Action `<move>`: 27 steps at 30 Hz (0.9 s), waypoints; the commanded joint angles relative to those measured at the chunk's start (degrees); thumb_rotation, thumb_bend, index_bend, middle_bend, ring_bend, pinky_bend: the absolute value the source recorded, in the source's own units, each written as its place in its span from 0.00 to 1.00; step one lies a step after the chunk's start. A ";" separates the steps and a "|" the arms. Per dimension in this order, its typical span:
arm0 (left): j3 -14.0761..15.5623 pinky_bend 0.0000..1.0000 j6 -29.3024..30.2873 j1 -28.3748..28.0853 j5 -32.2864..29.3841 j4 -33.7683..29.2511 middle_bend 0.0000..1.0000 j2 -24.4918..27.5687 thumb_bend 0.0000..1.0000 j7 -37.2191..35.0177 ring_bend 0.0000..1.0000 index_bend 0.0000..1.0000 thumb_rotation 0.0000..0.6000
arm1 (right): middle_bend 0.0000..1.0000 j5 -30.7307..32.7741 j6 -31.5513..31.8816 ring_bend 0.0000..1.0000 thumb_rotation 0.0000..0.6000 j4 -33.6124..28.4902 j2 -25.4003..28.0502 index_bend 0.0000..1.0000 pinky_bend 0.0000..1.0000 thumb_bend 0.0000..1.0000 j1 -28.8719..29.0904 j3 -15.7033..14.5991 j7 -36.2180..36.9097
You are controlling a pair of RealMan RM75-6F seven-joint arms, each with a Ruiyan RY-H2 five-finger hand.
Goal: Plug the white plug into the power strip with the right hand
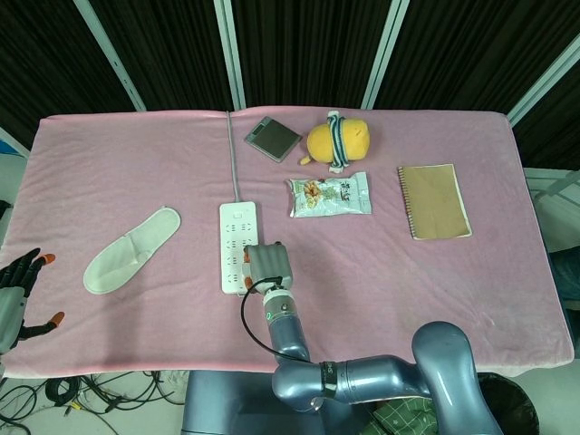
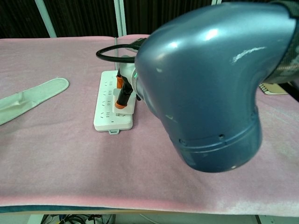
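The robot's right hand point(image 1: 265, 265) presses down on the near end of the white power strip point(image 1: 234, 237) on the pink-covered table point(image 1: 136, 181), fingers point(image 2: 122, 95) closed on the white plug point(image 2: 129, 106) resting against the strip's sockets. The left hand point(image 1: 16, 294) hangs off the table's left edge, well left of the strip beyond a white slipper point(image 1: 131, 250), fingers spread, holding nothing

The print on the snack packet point(image 1: 329, 196) is too small to read; nothing else carries text
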 commanded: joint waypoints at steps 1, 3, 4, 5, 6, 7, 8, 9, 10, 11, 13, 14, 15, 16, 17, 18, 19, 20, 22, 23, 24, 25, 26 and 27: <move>0.00 0.10 -0.03 -0.01 -0.01 0.01 0.00 0.01 0.22 -0.03 0.00 0.10 1.00 | 0.63 -0.05 -0.27 0.61 1.00 0.26 -0.12 0.79 0.30 0.35 -0.11 -0.10 0.07; 0.01 0.10 -0.08 -0.02 -0.03 0.05 0.00 0.01 0.22 -0.04 0.00 0.10 1.00 | 0.63 -0.22 -0.41 0.61 1.00 0.47 -0.17 0.79 0.30 0.35 -0.16 -0.14 0.15; 0.00 0.10 -0.10 -0.03 -0.04 0.05 0.00 0.01 0.22 -0.06 0.00 0.10 1.00 | 0.63 -0.31 -0.49 0.61 1.00 0.55 -0.18 0.79 0.30 0.35 -0.20 -0.15 0.20; -0.01 0.10 -0.11 -0.04 -0.07 0.02 0.00 0.02 0.22 -0.06 0.00 0.10 1.00 | 0.63 -0.39 -0.61 0.61 1.00 0.63 -0.18 0.79 0.30 0.35 -0.27 -0.18 0.23; -0.02 0.10 -0.12 -0.04 -0.09 0.01 0.00 0.03 0.22 -0.06 0.00 0.10 1.00 | 0.63 -0.43 -0.66 0.61 1.00 0.68 -0.17 0.79 0.30 0.35 -0.32 -0.21 0.24; -0.02 0.10 -0.14 -0.04 -0.11 0.00 0.00 0.03 0.22 -0.06 0.00 0.10 1.00 | 0.63 -0.46 -0.71 0.61 1.00 0.71 -0.16 0.79 0.30 0.35 -0.39 -0.25 0.27; -0.02 0.10 -0.15 -0.05 -0.11 0.01 0.00 0.03 0.22 -0.03 0.00 0.10 1.00 | 0.63 -0.46 -0.75 0.61 1.00 0.72 -0.16 0.79 0.30 0.35 -0.47 -0.28 0.31; -0.01 0.10 -0.15 -0.05 -0.11 0.02 0.00 0.02 0.22 0.00 0.00 0.10 1.00 | 0.63 -0.45 -0.80 0.61 1.00 0.73 -0.15 0.79 0.30 0.35 -0.56 -0.33 0.33; 0.00 0.10 -0.14 -0.05 -0.09 0.02 0.00 0.01 0.22 0.02 0.00 0.10 1.00 | 0.63 -0.44 -0.87 0.61 1.00 0.74 -0.14 0.79 0.30 0.35 -0.65 -0.37 0.35; -0.01 0.10 -0.12 -0.04 -0.09 0.02 0.00 0.01 0.22 0.03 0.00 0.10 1.00 | 0.63 -0.44 -0.91 0.61 1.00 0.73 -0.12 0.80 0.30 0.35 -0.72 -0.41 0.37; -0.01 0.10 -0.07 -0.02 -0.09 0.02 0.00 -0.01 0.22 0.03 0.00 0.10 1.00 | 0.63 -0.56 -1.00 0.61 1.00 0.68 -0.07 0.80 0.30 0.35 -0.85 -0.46 0.40; -0.01 0.10 -0.09 -0.02 -0.11 0.00 0.00 0.00 0.22 0.03 0.00 0.10 1.00 | 0.63 -0.63 -1.05 0.61 1.00 0.64 -0.05 0.80 0.30 0.35 -0.88 -0.44 0.45; -0.01 0.10 -0.10 -0.03 -0.12 -0.01 0.00 0.01 0.22 0.06 0.00 0.10 1.00 | 0.63 -0.72 -1.08 0.61 1.00 0.57 -0.04 0.80 0.30 0.35 -0.92 -0.43 0.49; -0.01 0.10 -0.12 -0.03 -0.12 0.00 0.00 0.01 0.22 0.09 0.00 0.10 1.00 | 0.64 -0.87 -1.11 0.61 1.00 0.47 -0.01 0.81 0.30 0.35 -0.97 -0.48 0.52; 0.00 0.10 -0.12 -0.03 -0.11 0.00 0.00 0.00 0.22 0.10 0.00 0.10 1.00 | 0.64 -0.96 -1.17 0.62 1.00 0.36 0.02 0.81 0.30 0.35 -1.01 -0.53 0.53; 0.00 0.10 -0.12 -0.04 -0.10 0.01 0.00 0.00 0.22 0.11 0.00 0.10 1.00 | 0.64 -1.03 -1.28 0.62 1.00 0.23 0.05 0.81 0.30 0.35 -1.06 -0.55 0.57; 0.00 0.10 -0.13 -0.04 -0.12 0.00 0.00 0.01 0.22 0.11 0.00 0.10 1.00 | 0.65 -1.14 -1.41 0.62 1.00 0.10 0.08 0.82 0.30 0.35 -1.12 -0.62 0.63; 0.00 0.10 -0.16 -0.04 -0.15 0.00 0.00 0.01 0.22 0.10 0.00 0.10 1.00 | 0.66 -1.33 -1.57 0.63 1.00 -0.05 0.11 0.84 0.30 0.35 -1.18 -0.75 0.69; 0.00 0.10 -0.18 -0.05 -0.17 -0.02 0.00 0.03 0.22 0.14 0.00 0.10 1.00 | 0.67 -1.88 -1.77 0.64 1.00 -0.19 0.13 0.86 0.31 0.35 -1.23 -1.09 0.77; 0.02 0.10 -0.20 -0.05 -0.18 -0.02 0.00 0.04 0.22 0.19 0.00 0.10 1.00 | 0.68 -2.24 -1.78 0.64 1.00 -0.18 0.09 0.87 0.32 0.35 -1.21 -1.25 0.83; 0.05 0.10 -0.29 -0.07 -0.21 -0.03 0.00 0.06 0.22 0.29 0.00 0.10 1.00 | 0.69 -2.99 -1.72 0.65 1.00 -0.04 -0.05 0.88 0.33 0.35 -1.08 -1.56 0.87; 0.07 0.10 -0.35 -0.08 -0.26 -0.06 0.00 0.09 0.22 0.35 0.00 0.10 1.00 | 0.69 -3.47 -1.68 0.65 1.00 0.10 -0.15 0.89 0.33 0.35 -0.98 -1.77 0.87; 0.07 0.10 -0.38 -0.09 -0.29 -0.10 0.00 0.10 0.22 0.39 0.00 0.10 1.00 | 0.70 -3.91 -1.65 0.66 1.00 0.23 -0.25 0.90 0.34 0.35 -0.89 -1.96 0.86; 0.05 0.10 -0.37 -0.10 -0.31 -0.12 0.00 0.11 0.22 0.41 0.00 0.10 1.00 | 0.71 -4.30 -1.62 0.66 1.00 0.39 -0.35 0.91 0.34 0.35 -0.81 -2.15 0.83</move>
